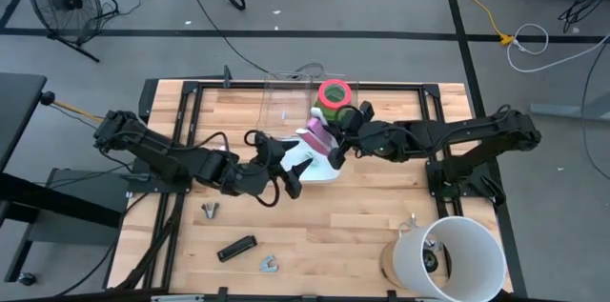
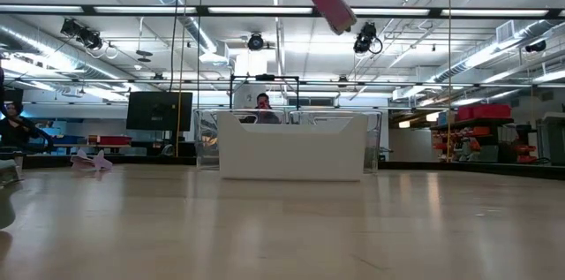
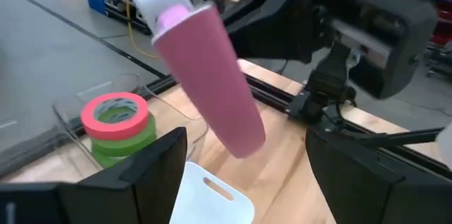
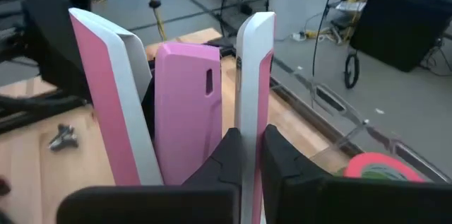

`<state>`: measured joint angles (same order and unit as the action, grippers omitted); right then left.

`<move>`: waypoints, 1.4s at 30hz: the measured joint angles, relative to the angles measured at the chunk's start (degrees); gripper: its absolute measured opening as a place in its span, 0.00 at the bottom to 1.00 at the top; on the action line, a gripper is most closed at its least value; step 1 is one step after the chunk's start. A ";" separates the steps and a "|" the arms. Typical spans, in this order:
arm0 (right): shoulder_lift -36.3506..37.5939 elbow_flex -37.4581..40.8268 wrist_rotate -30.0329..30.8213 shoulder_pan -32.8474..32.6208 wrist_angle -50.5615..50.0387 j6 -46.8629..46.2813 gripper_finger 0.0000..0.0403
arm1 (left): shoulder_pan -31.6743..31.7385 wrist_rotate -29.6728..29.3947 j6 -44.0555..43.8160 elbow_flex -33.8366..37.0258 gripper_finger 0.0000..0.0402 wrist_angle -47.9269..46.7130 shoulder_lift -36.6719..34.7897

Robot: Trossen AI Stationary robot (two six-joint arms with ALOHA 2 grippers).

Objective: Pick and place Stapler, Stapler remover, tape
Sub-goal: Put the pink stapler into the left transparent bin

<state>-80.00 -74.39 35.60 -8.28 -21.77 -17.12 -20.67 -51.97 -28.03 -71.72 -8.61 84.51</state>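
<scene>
While clamped in the right gripper (image 4: 244, 155), pink stapler (image 3: 208, 75) hanging tilted above white bin (image 1: 315, 164), left gripper (image 3: 240, 174) open beside it.

You have the tray (image 1: 319, 171) at bench (image 1: 362, 235) centre, tape (image 1: 334, 93) at its 12 o'clock, bucket (image 1: 462, 256) at 4 o'clock.

Found no readable text, label, brand, number or sign anywhere. Checked the pink stapler (image 3: 208, 83), the tape (image 3: 116, 121), the white bin (image 2: 292, 146) and the dark screen (image 2: 159, 110) in the room behind: all bare of legible marks. Saw red shelving (image 2: 481, 134) far off, too small to read.
</scene>
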 joint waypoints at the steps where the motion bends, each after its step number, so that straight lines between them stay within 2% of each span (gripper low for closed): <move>1: -0.42 0.00 0.21 -0.10 1.20 0.04 0.03 | 0.00 -0.94 0.17 0.00 0.74 0.32 0.02; 6: -1.31 0.00 0.07 -0.38 4.13 0.29 0.03 | 0.26 -4.99 0.18 0.00 0.74 2.26 0.00; 12: -1.32 0.02 -0.09 -1.21 5.34 0.42 0.03 | 1.75 -6.05 -0.09 0.00 0.74 3.07 0.00; 20: -2.14 0.02 1.74 -2.77 6.98 1.09 0.03 | 5.09 -4.02 -0.25 0.00 0.74 5.51 0.00; 24: -2.33 0.00 1.25 -2.68 6.61 1.06 0.03 | 6.91 -0.25 -0.02 0.00 0.73 6.61 0.00; 28: -2.33 0.00 1.39 -2.68 6.66 1.15 0.03 | 7.87 2.81 -0.32 0.00 0.63 6.96 0.00; 33: -2.33 0.00 2.09 -2.58 6.48 1.89 0.03 | 8.52 4.89 -0.24 0.00 0.32 6.76 -0.05; 42: -2.33 0.02 0.40 -2.15 6.37 2.82 0.03 | 8.65 5.36 1.26 0.00 0.32 5.61 -0.13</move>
<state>-82.32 -74.37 36.01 -10.43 -15.40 -14.30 -12.02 -46.60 -26.78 -71.72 -3.00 84.38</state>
